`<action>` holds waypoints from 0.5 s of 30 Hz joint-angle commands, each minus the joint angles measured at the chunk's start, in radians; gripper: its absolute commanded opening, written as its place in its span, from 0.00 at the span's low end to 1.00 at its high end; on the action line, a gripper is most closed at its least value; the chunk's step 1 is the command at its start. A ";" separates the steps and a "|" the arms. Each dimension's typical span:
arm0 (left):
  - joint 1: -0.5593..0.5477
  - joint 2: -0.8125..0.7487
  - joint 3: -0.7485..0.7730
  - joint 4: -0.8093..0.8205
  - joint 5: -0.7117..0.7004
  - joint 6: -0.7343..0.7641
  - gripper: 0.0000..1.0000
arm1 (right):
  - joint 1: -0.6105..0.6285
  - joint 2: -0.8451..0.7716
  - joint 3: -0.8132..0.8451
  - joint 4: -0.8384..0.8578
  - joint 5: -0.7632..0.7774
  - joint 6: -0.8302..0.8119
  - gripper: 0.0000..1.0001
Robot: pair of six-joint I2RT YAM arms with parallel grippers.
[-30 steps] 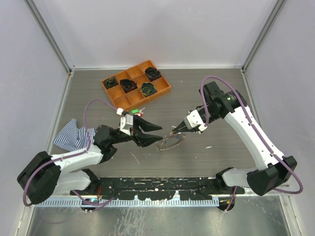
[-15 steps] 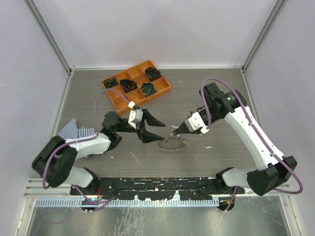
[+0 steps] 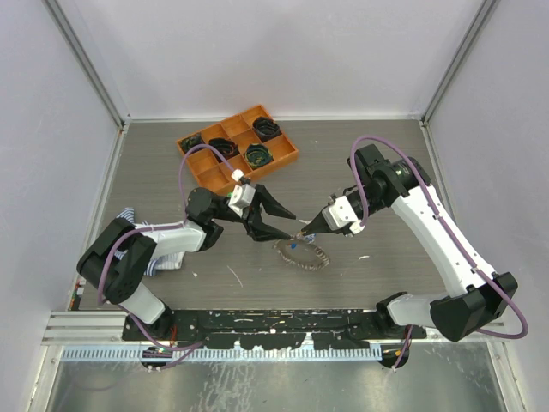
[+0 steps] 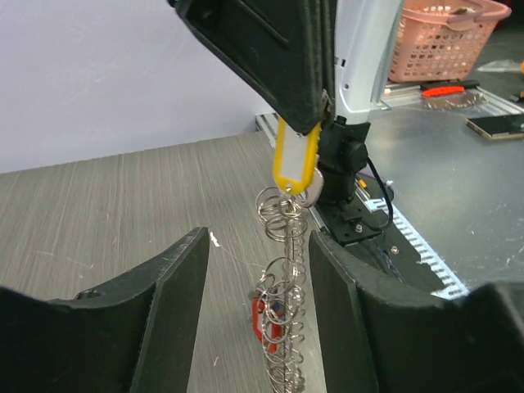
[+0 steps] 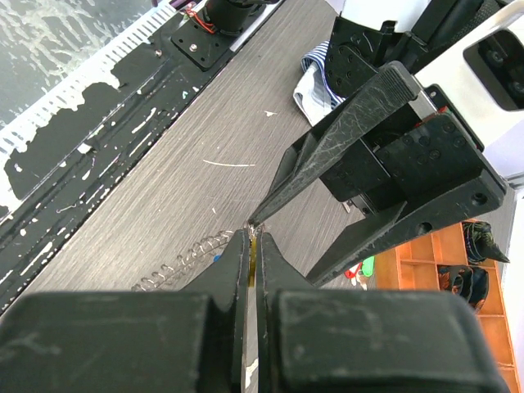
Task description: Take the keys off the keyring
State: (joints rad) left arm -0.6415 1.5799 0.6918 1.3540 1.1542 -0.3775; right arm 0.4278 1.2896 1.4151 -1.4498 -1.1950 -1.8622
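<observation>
pinching a key [image 4: 316, 185] by its yellow tag [image 4: 296, 160], the right gripper [image 5: 252, 237] is pressed together, and one end of the keyring [image 3: 307, 254] is held up off the table [image 3: 403, 151]; the rest is seen hanging below the gripper. the left gripper [image 4: 258, 254] is spread, one finger set to each side of the hanging ring, with nothing gripped. a red tag [image 4: 259, 321] is also seen on the ring, so no key here is judged freed yet, and most of the work is left.
</observation>
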 commanded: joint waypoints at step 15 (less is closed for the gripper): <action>-0.003 -0.330 -0.243 0.039 -0.398 -0.149 0.51 | -0.035 -0.071 -0.046 0.180 -0.033 0.288 0.01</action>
State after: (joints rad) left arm -0.6392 1.4162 0.5240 1.3552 0.9890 -0.4049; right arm 0.4004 1.2812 1.3891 -1.4265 -1.1946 -1.8080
